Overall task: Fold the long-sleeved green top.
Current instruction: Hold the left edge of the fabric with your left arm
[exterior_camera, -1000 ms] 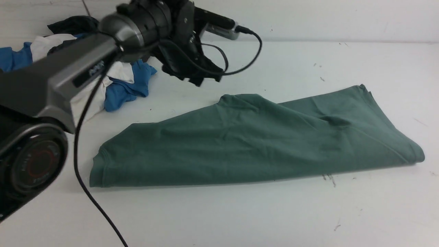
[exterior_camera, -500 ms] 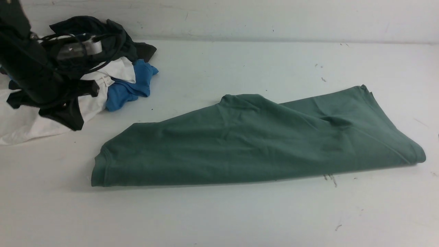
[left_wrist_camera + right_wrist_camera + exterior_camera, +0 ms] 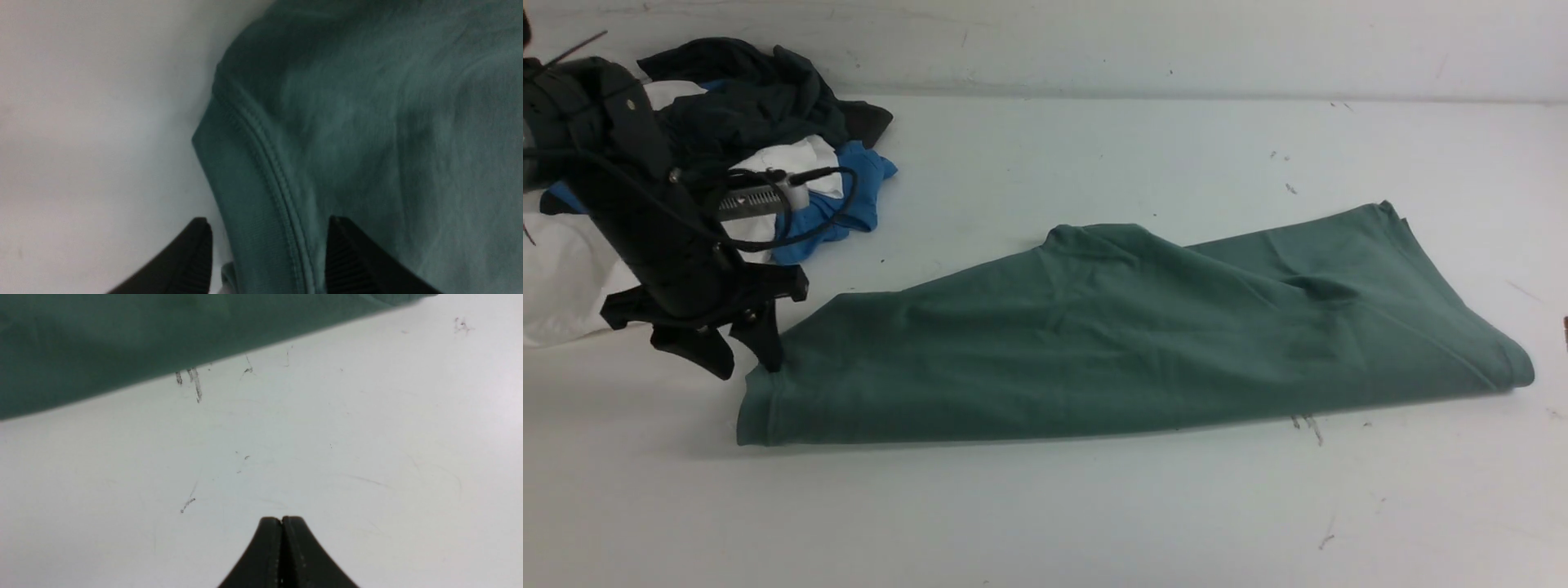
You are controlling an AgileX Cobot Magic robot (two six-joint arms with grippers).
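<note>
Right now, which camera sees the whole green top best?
The front view: the green top shows nearly whole. The left wrist view shows only one stitched end, close up; the right wrist view, just an edge.

The top (image 3: 1127, 351) lies stretched across the table (image 3: 1045, 514). Behind the top's left end sits the pile of clothes (image 3: 760, 98), also on the table. The left gripper (image 3: 737, 367) is at the top's left end, in front of the pile.
</note>
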